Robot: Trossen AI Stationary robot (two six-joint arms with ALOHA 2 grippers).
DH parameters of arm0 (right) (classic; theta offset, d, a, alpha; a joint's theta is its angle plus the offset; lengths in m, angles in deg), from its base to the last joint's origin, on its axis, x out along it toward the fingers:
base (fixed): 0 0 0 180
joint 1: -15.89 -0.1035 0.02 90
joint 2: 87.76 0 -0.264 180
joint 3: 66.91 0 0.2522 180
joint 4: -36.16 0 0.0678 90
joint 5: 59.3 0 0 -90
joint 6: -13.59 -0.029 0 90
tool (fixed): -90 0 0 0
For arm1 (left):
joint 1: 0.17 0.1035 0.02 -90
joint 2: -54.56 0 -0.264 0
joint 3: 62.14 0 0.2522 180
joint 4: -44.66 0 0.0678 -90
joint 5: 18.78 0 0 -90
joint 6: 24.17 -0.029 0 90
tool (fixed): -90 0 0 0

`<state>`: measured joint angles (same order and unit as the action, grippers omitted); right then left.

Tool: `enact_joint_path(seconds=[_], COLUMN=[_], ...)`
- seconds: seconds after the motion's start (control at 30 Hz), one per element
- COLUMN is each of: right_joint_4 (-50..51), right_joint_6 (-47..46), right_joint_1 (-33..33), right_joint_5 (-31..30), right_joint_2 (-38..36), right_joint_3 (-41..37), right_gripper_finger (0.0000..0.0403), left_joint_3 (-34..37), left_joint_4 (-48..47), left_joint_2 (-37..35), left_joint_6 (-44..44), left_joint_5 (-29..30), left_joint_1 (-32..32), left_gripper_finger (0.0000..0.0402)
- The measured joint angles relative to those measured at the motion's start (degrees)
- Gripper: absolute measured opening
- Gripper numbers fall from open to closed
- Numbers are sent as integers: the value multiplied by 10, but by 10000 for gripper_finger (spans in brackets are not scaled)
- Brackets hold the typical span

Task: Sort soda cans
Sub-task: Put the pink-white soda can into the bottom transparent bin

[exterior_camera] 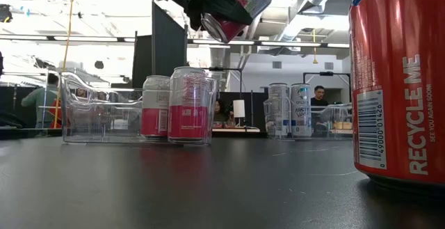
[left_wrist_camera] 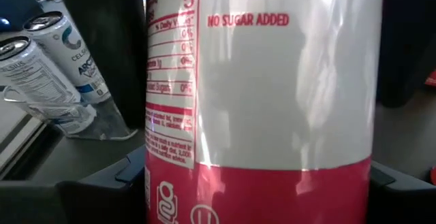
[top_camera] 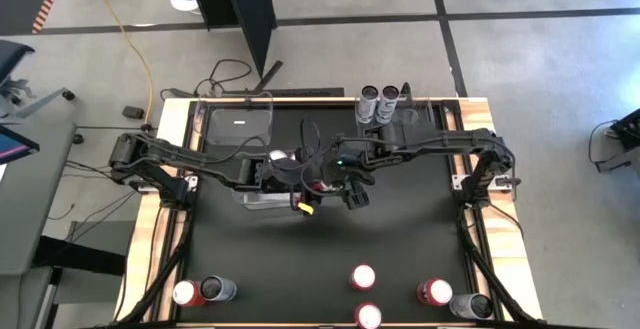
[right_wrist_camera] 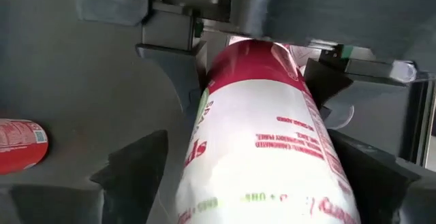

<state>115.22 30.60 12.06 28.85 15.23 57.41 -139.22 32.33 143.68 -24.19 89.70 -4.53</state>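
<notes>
A pink-and-white soda can [exterior_camera: 240,10] is held tilted, high above the table, in my left gripper at mid-table. My left gripper [top_camera: 298,174] reaches in from the left and my right gripper [top_camera: 338,181] from the right. Only the left is shut on this can, which fills the left wrist view [left_wrist_camera: 272,94] and the right wrist view [right_wrist_camera: 262,142]. Below, more pink-and-white cans [exterior_camera: 189,104] stand in a clear bin [exterior_camera: 83,117]. Silver cans [top_camera: 378,99] stand in the far right bin. Other cans stand along the near edge, among them a red one [top_camera: 433,291]. My left gripper pinches the can's pink end band [left_wrist_camera: 272,190] between its two fingers [left_wrist_camera: 95,190], one on each side. The can is lifted clear of the table. My right gripper is open around the can's white middle [right_wrist_camera: 272,183], lying across the can. The left gripper's fingers [right_wrist_camera: 174,50] show at the can's far, pink end.
A clear bin [top_camera: 238,124] stands at the far left edge. A big red can [exterior_camera: 400,83] stands close to the low camera. A red and a dark can [top_camera: 203,290] stand at the near left, a grey one [top_camera: 470,306] at the near right. The red cans stand upright.
</notes>
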Motion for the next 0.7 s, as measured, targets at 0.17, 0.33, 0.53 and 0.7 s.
enact_joint_path(seconds=[0.17,0.33,0.53,0.7], right_joint_4=[-4,-25,-63,-77], right_joint_6=[2,1,-4,-5], right_joint_1=[1,1,2,2], right_joint_5=[-4,-7,-10,-11], right_joint_2=[-30,-76,-129,-143], right_joint_3=[0,0,0,0], right_gripper_finger=[392,388,388,388], left_joint_3=[2,12,70,132], left_joint_4=[-18,-2,107,167], left_joint_2=[1,1,-22,-75], left_joint_6=[6,9,16,20], left_joint_5=[30,69,105,188], left_joint_1=[-6,-15,-29,-55], left_gripper_finger=[277,277,277,277])
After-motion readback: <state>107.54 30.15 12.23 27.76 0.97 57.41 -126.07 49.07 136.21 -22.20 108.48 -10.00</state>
